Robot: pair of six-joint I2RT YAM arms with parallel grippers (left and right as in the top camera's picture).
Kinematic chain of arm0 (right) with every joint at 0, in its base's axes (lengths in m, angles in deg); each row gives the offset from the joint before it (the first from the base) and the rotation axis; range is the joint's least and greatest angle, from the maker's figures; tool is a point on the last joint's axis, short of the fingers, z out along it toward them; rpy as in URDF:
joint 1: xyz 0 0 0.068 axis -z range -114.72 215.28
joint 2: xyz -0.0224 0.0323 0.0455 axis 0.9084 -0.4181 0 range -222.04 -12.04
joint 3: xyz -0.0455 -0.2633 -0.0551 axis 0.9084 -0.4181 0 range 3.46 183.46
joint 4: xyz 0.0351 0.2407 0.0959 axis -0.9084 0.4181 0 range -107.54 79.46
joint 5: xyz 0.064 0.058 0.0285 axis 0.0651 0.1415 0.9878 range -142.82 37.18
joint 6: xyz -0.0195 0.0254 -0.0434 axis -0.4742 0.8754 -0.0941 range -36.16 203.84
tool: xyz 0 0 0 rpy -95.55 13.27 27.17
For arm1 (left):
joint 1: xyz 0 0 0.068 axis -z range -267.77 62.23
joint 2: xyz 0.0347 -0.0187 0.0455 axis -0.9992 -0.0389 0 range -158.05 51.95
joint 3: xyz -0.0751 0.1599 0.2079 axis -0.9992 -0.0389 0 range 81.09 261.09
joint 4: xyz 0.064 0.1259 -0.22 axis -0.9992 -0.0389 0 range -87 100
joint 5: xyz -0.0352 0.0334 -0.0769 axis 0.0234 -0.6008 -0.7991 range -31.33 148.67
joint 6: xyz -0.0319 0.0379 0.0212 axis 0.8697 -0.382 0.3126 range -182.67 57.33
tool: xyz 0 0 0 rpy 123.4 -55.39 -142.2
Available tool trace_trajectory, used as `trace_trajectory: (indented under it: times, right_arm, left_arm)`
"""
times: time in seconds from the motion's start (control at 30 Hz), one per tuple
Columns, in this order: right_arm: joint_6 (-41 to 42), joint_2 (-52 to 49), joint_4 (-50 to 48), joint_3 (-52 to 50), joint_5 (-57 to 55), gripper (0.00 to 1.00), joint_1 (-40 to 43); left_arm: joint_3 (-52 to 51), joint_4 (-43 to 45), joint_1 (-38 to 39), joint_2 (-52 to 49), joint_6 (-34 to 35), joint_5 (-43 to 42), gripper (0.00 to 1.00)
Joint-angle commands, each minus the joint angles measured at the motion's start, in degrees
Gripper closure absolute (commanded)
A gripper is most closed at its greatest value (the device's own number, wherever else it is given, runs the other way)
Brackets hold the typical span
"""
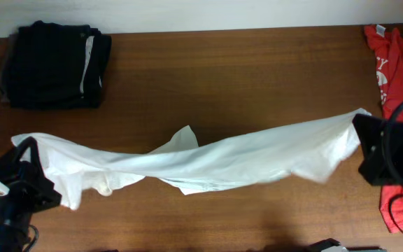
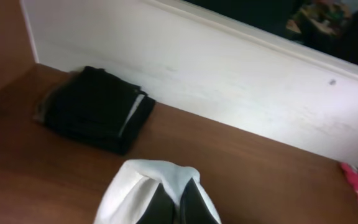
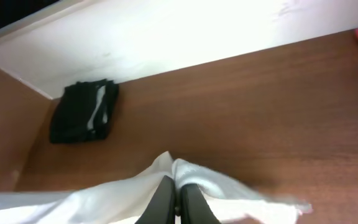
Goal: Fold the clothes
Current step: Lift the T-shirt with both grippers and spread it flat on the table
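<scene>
Clothes (image 1: 208,164) are sagging, soft and floppy. The left gripper (image 2: 176,204) and right gripper (image 3: 178,202) are pinching the ends tight; corners are looking best for holding.

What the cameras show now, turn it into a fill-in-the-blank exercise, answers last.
1. The left gripper and the right gripper are both shut on the ____ T-shirt, which is stretched between them.
2. The folded pile in the far left corner is ____.
3. The crumpled shirt by the right arm is ____.
Missing words: white; black; red.
</scene>
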Motion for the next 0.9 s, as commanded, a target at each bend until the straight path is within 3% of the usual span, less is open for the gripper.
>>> trace_trajectory:
  times: [0.0,0.13,0.47,0.73,0.87]
  right_arm:
    - [-0.35,-3.65,0.33,0.02,-5.03,0.96,0.5]
    - [-0.37,-4.26,0.37,0.02,-5.01,0.96,0.48]
    - [0.7,2.01,0.33,0.11,-4.9,0.96,0.5]
    - [1.2,0.98,-2.21,2.01,-13.7,0.96,0.5]
    - [2.43,-2.23,-7.1,2.01,-20.09,0.96,0.5]
  left_arm:
    - [0.24,0.22,-0.22,-3.32,0.87,3.34,0.99]
    - [1.7,-1.4,-0.22,-3.04,2.84,5.77,0.99]
    - [23.17,-10.34,-0.22,-1.9,3.74,6.12,0.99]
    - [29.44,-7.41,-0.22,-2.8,3.69,6.93,0.99]
    - [29.44,-5.2,-0.22,-10.8,1.64,10.25,0.99]
